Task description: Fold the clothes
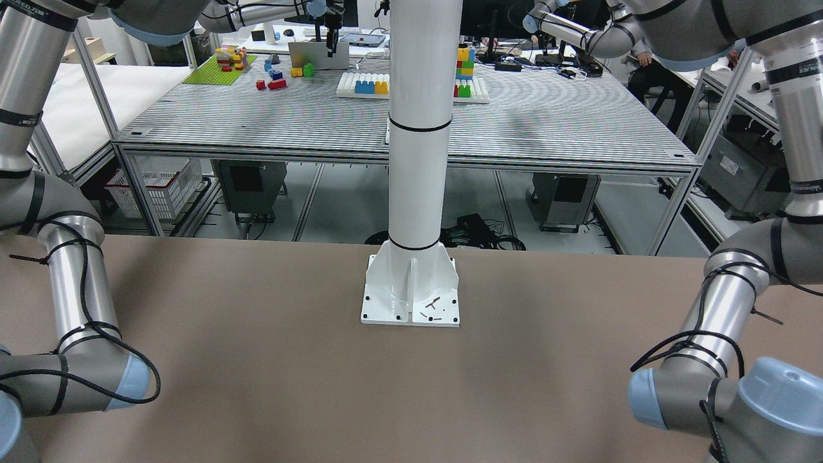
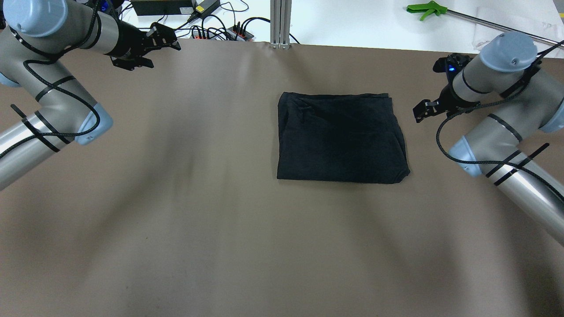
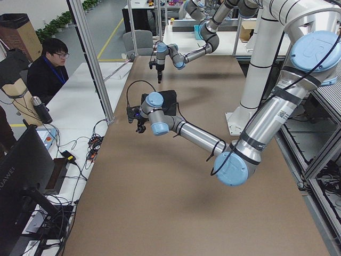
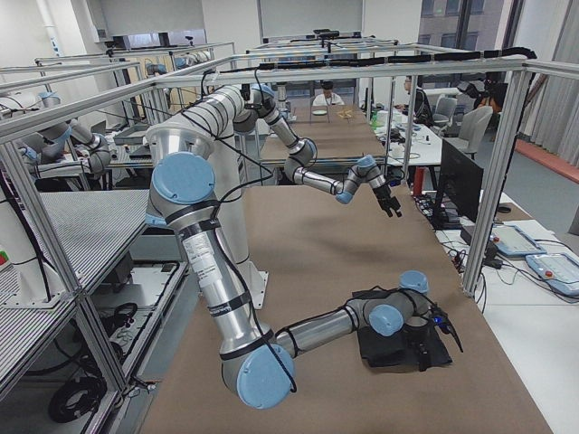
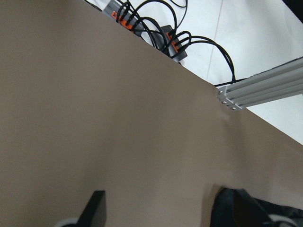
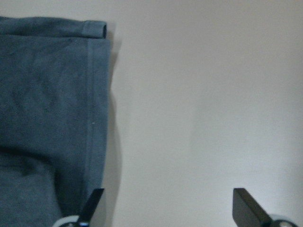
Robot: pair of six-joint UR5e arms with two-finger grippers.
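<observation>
The clothes are one black garment lying flat as a rough rectangle on the brown table, right of centre. My right gripper hovers just off its right edge, open and holding nothing. In the right wrist view the hemmed edge of the garment fills the left side, and the open right gripper is over bare table beside it. My left gripper is far off at the table's back left corner, open and empty. The left wrist view shows its open fingers above bare tabletop.
Power strips with cables and an aluminium post sit at the table's far edge. A green-handled tool lies beyond it. The white pole base stands at the robot's side. A person sits past the left end.
</observation>
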